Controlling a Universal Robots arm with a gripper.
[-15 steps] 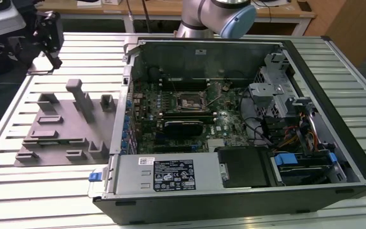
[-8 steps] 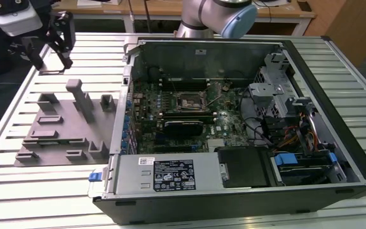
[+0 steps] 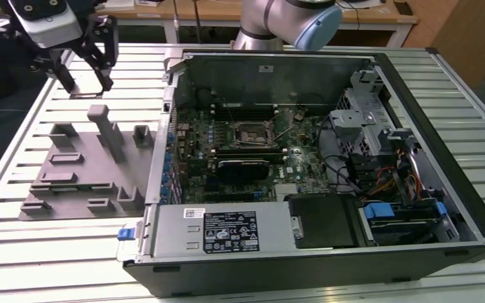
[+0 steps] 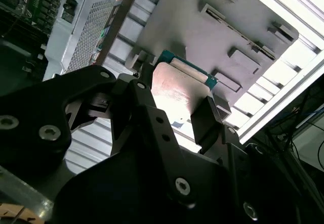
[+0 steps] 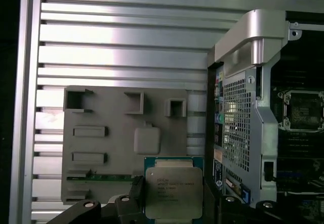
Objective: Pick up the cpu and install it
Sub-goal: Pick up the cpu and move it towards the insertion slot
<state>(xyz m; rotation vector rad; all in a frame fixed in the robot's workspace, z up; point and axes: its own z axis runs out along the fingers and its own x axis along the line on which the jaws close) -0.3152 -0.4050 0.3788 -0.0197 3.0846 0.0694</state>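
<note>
Our hand [image 3: 84, 77] hangs high over the slatted surface [image 3: 23, 252] near the exterior view's left edge. In both wrist views its two dark fingers [image 5: 137, 191] are closed narrow on opposite edges of the cpu [image 5: 173, 191], whose silver top faces the first wrist camera. The chip is clear of the grey fixture [image 5: 116, 128] below it and appears to touch nothing but the fingers. The socket [image 3: 249, 132] sits on the board inside the open computer case [image 3: 168, 113], well apart from the hand, so we judge the step in hand to be the carry across. To do it well we would hold the chip flat and the squeeze steady, since the grip is on thin edges only and a tilt could let it slip. We would pass over the case's raised side wall with room beneath rather than skimming it, and move without jerks. We would also fix the chip's turn about the vertical, so its edges line up square with the socket frame. Whether that frame stands open we cannot tell from here.
</note>
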